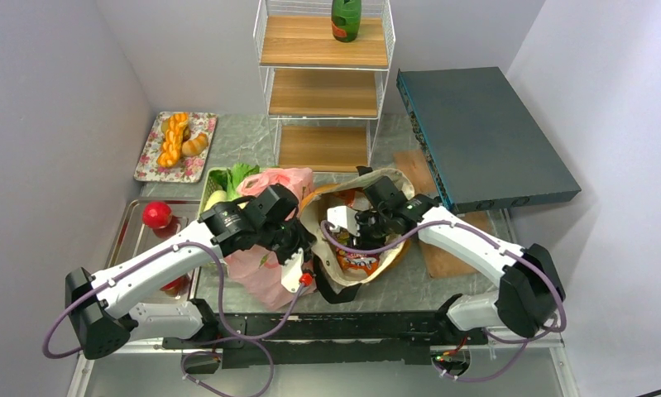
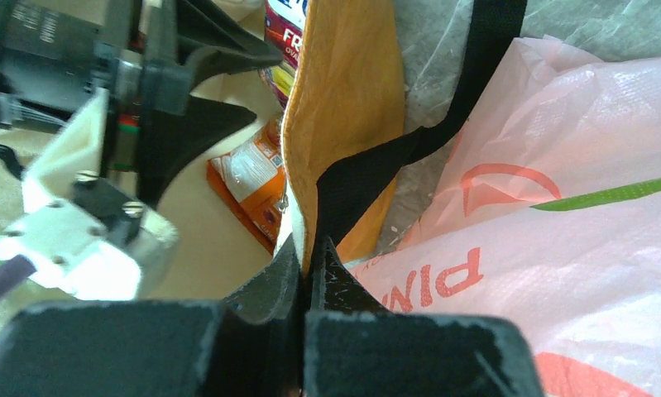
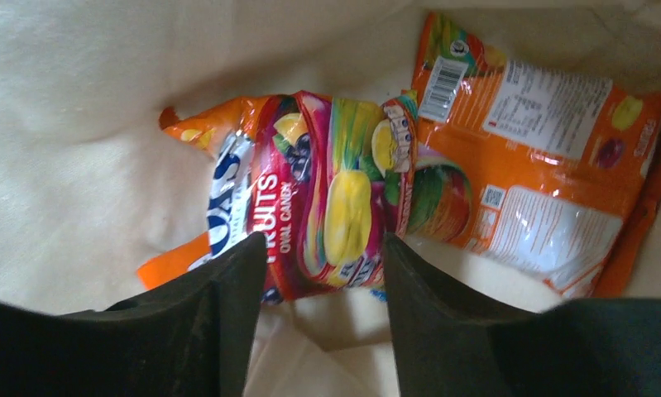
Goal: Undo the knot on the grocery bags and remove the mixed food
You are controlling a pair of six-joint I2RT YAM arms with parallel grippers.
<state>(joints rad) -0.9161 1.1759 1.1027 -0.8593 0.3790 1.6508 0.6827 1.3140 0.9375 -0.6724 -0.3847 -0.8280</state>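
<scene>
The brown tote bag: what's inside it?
Two orange snack packets lie on the cream lining of the tote. Anything underneath them, or deeper inside, is covered.

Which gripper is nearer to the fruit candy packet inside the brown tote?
Right. The right gripper hangs inside the tote, its open fingers on either side of the candy packet. The left gripper is shut on the tote's rim, outside the opening.

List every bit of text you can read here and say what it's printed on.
"FRUITS" and "OVAL CANDY": front of the nearer snack packet.
"PIN", then cut off: red print on the pink bag.
Back of the second packet: barcode and fine print, too small to read.
Green bottle label: too small to read.
</scene>
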